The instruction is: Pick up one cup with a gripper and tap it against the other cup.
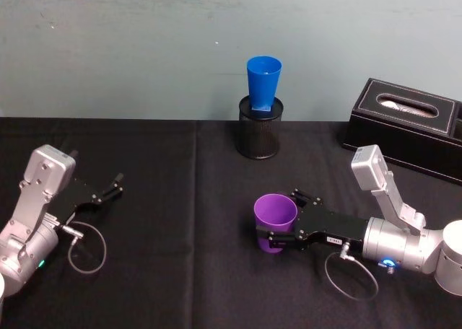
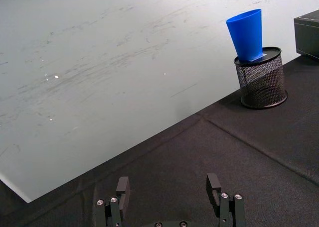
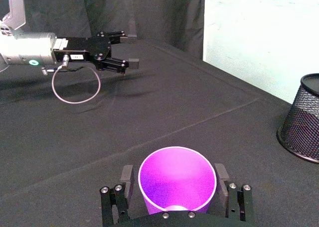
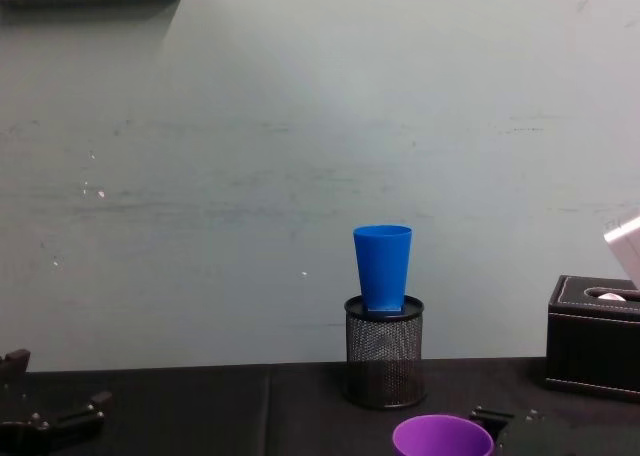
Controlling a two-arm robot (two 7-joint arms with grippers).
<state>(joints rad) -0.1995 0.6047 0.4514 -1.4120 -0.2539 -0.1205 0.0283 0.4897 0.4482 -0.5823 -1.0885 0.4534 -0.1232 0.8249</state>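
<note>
The purple cup stands upright on the black cloth right of the middle, its mouth open upward and its rim low in the chest view. My right gripper reaches in from the right and is open around it, one finger to each side. The blue cup sits upright on top of a black mesh pen holder at the back, well beyond the purple cup. My left gripper rests open at the far left.
A black tissue box stands at the back right, near the right arm's elbow. The wall rises close behind the mesh holder. Bare black cloth lies between the two arms and between the purple cup and the holder.
</note>
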